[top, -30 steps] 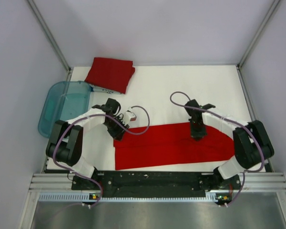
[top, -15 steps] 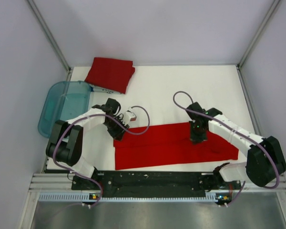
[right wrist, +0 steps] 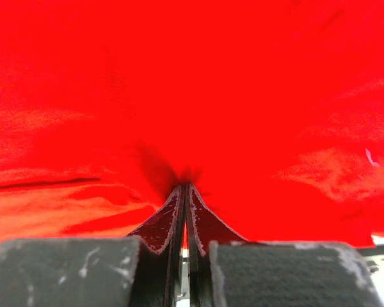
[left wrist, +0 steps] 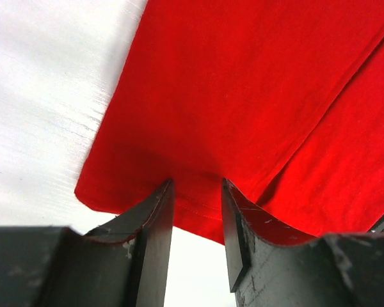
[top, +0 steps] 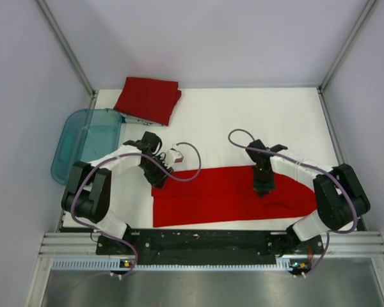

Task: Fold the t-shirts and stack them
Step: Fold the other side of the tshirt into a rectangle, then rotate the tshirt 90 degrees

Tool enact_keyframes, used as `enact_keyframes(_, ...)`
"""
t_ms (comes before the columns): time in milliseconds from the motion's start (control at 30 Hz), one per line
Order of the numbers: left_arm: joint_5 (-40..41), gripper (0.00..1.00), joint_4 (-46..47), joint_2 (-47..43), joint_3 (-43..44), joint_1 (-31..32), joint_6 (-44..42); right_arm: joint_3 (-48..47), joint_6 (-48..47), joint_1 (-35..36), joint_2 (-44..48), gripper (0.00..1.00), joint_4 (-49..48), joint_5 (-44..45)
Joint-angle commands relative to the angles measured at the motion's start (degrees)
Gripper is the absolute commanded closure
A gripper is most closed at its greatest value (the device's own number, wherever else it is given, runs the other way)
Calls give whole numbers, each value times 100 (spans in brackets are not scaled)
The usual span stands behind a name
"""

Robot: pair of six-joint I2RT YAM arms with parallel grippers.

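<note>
Red t-shirt (top: 224,195) lies as a long folded band along the near edge of the table (top: 243,115), right gripper (right wrist: 185,187) clamped on a puckered pinch of cloth, left gripper (left wrist: 197,185) parted around the corner hem, likely both setting up the next crosswise fold.

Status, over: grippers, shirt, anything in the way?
Right gripper shut on shirt. Left gripper open at its corner. Folded shirt far left, nothing in the way.
</note>
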State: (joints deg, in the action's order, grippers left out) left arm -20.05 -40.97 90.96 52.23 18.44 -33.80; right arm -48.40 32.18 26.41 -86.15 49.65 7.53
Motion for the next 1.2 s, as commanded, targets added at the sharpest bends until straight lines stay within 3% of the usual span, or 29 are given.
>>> enact_keyframes(0, 19, 60, -104, -157, 174, -16, -223, -169, 200, 338, 396, 100, -429, -1042)
enact_keyframes(233, -42, 59, -262, -166, 376, -16, -285, -223, 95, -108, 1020, 100, -333, -955)
enact_keyframes(367, -34, 58, -262, -210, 359, -16, -302, 120, -19, -1390, 1241, 100, -508, -500)
enact_keyframes(467, 1, 58, -210, -219, 306, -16, -267, 480, 33, -2480, 1206, 100, -1340, -331)
enact_keyframes(600, 28, 58, -227, -262, 244, -16, -258, 447, 332, -3580, 225, 100, -2265, -560)
enact_keyframes(700, 63, 58, -280, -438, 191, -24, -294, -386, 193, -3635, -917, 100, -2250, -200)
enact_keyframes(967, 46, 57, -393, -395, 322, -7, -162, -4287, -185, -3161, -3433, 100, -1469, -1298)
enact_keyframes(1067, 36, 56, -473, -254, 490, 81, -100, -5300, -590, -2862, -3690, 100, -1125, -1070)
enact_keyframes(1167, 141, 56, -421, -166, 639, 300, -22, -5373, -792, -2878, -3314, 100, -1019, -825)
